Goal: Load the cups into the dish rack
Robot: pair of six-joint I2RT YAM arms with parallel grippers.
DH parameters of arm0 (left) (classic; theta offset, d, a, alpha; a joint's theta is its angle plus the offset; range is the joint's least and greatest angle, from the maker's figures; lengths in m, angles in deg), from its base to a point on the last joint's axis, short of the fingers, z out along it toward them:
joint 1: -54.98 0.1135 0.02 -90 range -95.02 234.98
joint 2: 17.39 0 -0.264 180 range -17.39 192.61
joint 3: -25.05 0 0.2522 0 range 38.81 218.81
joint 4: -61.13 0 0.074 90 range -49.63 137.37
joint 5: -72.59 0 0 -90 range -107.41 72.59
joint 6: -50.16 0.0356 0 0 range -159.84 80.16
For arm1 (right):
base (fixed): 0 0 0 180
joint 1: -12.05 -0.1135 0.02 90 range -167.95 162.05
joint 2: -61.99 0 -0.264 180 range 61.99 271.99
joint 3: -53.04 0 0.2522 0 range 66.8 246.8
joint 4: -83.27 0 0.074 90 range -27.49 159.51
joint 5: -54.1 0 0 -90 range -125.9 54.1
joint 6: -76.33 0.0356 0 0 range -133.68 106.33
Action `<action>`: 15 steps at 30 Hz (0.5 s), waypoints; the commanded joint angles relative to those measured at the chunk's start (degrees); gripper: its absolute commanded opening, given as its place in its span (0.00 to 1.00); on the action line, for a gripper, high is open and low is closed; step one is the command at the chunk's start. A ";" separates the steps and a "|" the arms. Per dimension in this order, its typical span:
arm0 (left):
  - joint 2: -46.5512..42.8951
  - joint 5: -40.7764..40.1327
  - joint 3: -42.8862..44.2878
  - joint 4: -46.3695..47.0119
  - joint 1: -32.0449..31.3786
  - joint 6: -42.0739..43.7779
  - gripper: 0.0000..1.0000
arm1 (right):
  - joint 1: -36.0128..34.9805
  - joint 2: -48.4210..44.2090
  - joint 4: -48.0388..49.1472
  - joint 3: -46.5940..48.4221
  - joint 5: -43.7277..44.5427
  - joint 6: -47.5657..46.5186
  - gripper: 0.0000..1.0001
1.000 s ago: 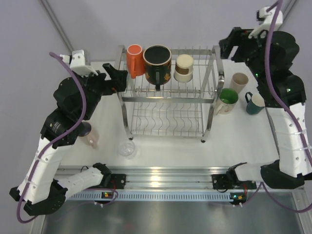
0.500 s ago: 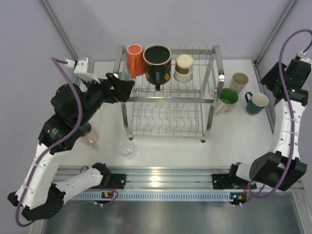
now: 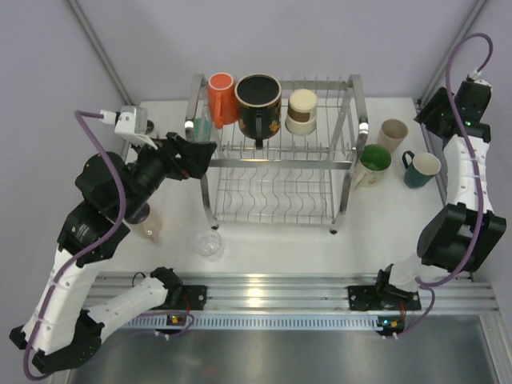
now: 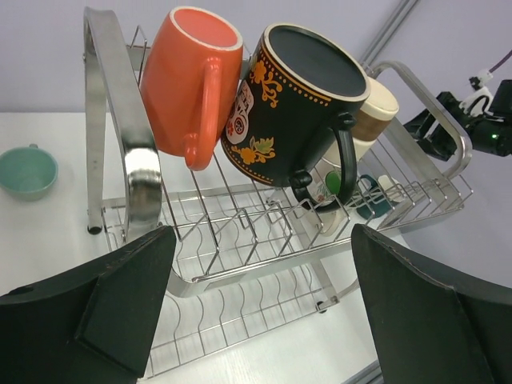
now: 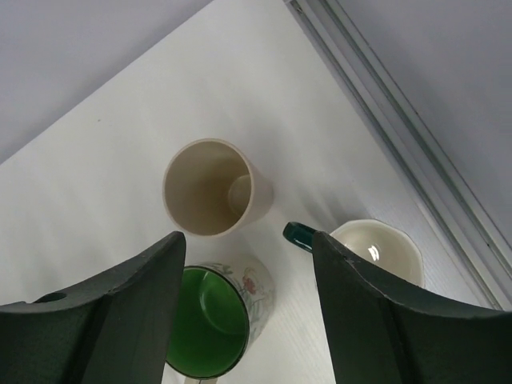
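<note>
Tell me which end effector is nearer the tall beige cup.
Right. The right end effector hangs close by the tall beige cup; the left end effector is across the dish rack, beside the orange mug.

The black-and-white left arm (image 3: 96, 210) stretches forward, its black left claw (image 4: 260, 234) gaping wide. The right arm (image 3: 464, 170) stands tall, right claw (image 5: 246, 240) parted, aimed downward.
</note>
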State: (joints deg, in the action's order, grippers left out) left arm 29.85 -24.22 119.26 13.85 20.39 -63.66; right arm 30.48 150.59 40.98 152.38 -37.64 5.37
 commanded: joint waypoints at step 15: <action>-4.79 -1.10 -1.61 6.71 -0.04 2.37 0.96 | -0.33 -3.08 0.49 -3.05 4.31 -0.68 0.62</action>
State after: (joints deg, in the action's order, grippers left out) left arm 24.76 -24.79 117.77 17.41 20.39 -62.61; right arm 30.26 148.62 39.32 148.55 -31.19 5.42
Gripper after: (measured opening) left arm 0.967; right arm 0.618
